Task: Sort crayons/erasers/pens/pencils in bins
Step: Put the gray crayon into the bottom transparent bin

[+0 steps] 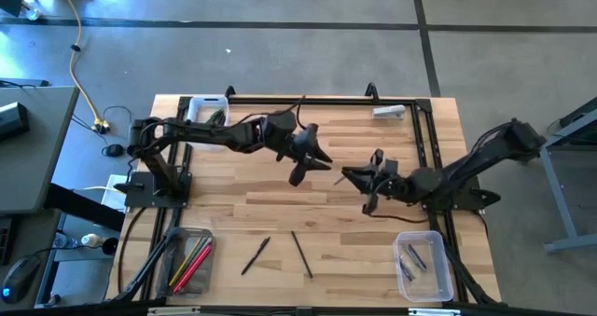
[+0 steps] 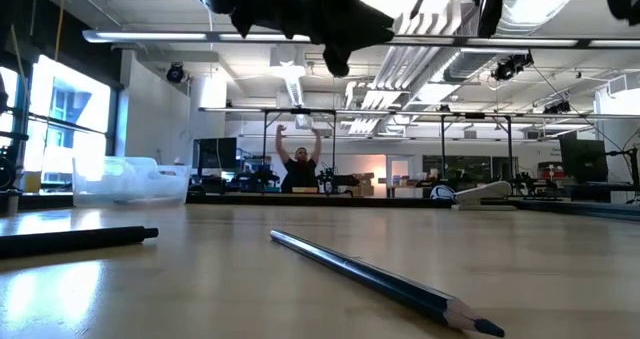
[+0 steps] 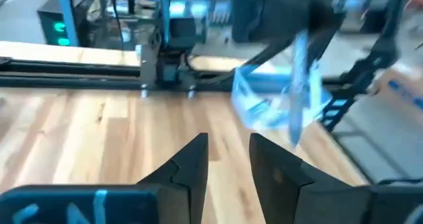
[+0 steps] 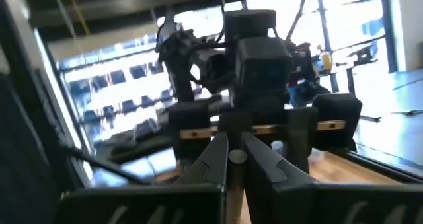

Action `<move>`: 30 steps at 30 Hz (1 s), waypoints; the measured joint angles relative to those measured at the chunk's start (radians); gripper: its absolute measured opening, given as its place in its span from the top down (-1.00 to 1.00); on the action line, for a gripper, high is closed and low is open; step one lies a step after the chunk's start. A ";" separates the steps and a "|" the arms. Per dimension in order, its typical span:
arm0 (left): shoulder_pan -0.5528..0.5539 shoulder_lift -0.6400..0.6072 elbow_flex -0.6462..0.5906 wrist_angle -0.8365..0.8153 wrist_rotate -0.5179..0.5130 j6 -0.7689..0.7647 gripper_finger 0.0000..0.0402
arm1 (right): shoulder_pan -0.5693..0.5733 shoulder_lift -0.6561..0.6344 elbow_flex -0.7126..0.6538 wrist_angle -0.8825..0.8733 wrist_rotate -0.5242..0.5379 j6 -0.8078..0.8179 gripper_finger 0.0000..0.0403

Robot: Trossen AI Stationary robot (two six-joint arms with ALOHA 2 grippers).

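While there's no brand, label or writing I can actually read anywhere, here's the layout. The wooden table (image 1: 280, 204) carries both arms mid-table. The left gripper (image 1: 308, 158) hangs in the air, fingers (image 3: 188, 161) parted, grasping nothing. The right gripper (image 1: 359, 178) is pinched tight on what looks like a small round stick end (image 4: 236, 156); can't tell which kind. One bin (image 1: 422, 265) near the right front corner has greyish sticks, another bin (image 1: 189, 257) at front left holds red and yellow ones, a third (image 1: 207, 108) sits at the back. A dark pen and a dark pencil lie loose between the front bins.
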 joint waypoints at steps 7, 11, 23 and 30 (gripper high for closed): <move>-0.057 0.005 0.000 -0.021 -0.109 0.089 0.65 | 0.097 -0.098 0.276 -0.797 0.098 0.155 0.96; -0.074 0.006 -0.060 0.125 -0.154 0.090 0.79 | 0.143 -0.054 0.469 -1.280 0.088 0.391 0.95; -0.069 0.006 -0.391 0.711 -0.161 -0.081 1.00 | 0.359 0.164 0.715 -1.980 -0.358 1.218 0.95; -0.064 0.006 -0.475 0.861 -0.158 -0.101 1.00 | 0.522 0.280 0.715 -2.052 -0.568 1.579 0.95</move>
